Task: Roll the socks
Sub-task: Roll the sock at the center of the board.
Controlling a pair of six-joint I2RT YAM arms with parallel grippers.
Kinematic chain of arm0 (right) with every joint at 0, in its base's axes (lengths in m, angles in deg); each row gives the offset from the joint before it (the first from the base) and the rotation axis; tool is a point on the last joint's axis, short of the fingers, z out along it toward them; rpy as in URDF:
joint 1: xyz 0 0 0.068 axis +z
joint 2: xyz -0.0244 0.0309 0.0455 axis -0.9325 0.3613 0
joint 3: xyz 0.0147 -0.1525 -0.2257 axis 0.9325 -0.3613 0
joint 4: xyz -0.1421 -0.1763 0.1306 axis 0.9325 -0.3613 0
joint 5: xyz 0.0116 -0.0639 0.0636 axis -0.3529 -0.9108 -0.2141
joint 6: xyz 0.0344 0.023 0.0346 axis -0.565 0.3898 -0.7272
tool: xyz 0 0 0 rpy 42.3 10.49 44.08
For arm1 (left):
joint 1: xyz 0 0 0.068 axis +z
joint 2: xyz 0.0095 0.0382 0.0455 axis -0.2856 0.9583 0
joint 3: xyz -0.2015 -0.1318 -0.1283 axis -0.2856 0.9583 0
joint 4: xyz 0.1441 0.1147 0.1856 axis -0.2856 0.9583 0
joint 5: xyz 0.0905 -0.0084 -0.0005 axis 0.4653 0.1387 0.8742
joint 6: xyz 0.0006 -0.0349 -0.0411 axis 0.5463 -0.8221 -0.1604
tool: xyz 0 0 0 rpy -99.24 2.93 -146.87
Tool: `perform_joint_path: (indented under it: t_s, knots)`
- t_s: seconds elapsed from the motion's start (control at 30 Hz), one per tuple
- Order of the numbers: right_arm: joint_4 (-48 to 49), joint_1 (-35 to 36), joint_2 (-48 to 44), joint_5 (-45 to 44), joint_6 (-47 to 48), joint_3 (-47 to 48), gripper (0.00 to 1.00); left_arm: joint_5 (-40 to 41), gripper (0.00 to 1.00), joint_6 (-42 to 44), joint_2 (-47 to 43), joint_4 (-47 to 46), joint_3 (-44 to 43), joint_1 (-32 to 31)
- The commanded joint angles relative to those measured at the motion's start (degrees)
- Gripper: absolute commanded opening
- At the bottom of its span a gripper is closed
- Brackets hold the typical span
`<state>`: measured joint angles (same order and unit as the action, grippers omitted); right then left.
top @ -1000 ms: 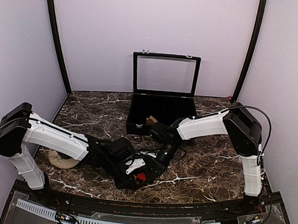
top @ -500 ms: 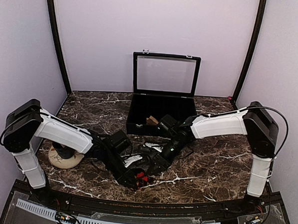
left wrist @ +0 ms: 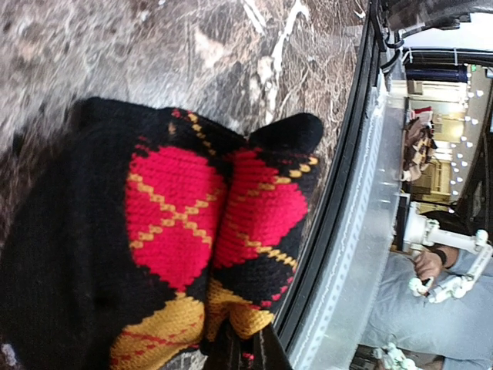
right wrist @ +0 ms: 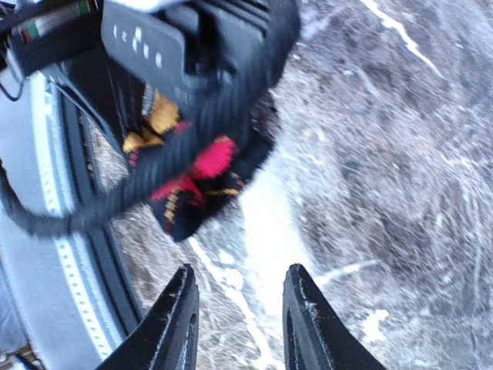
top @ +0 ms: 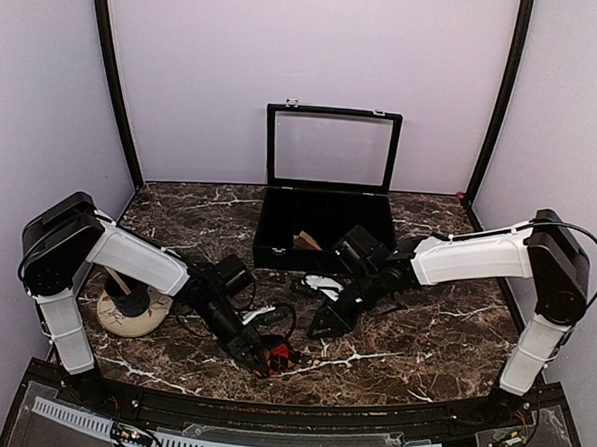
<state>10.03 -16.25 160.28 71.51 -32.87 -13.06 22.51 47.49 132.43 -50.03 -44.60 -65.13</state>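
We had the left gripper (top: pixel 259 351) pinched shut on the argyle sock (left wrist: pixel 177 223) at the near edge of the table (top: pixel 443 341), the right gripper (right wrist: pixel 240 277) parted and empty beside it, so we judged the roll needed even tension.

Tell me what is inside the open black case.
A tan-brown sock shows near the front wall of the black case. The rest is dark, and the right arm covers part of its front.
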Motion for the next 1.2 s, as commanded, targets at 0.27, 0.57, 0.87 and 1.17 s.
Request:
perform_joint_path:
  t_s: [0.27, 0.57, 0.87, 1.17]
  knots:
    - [7.4, 14.2, -8.9, -25.3, 9.1, -6.3, 0.36, -3.2, 0.0, 5.9, 6.2, 11.4, -2.4, 2.6]
    - [8.5, 22.0, -5.0, -36.1, 14.8, -4.4, 0.43, -4.9, 0.0, 10.1, 8.6, 16.5, -5.3, 3.8]
    - [9.1, 24.2, 1.6, -39.7, 20.3, 1.0, 0.48, -5.3, 0.0, 14.1, 9.9, 20.9, -7.5, 4.9]
    - [7.6, 24.9, 6.0, -39.1, 24.1, 6.4, 0.49, -5.5, 0.0, 17.6, 11.1, 24.4, -8.9, 5.9]
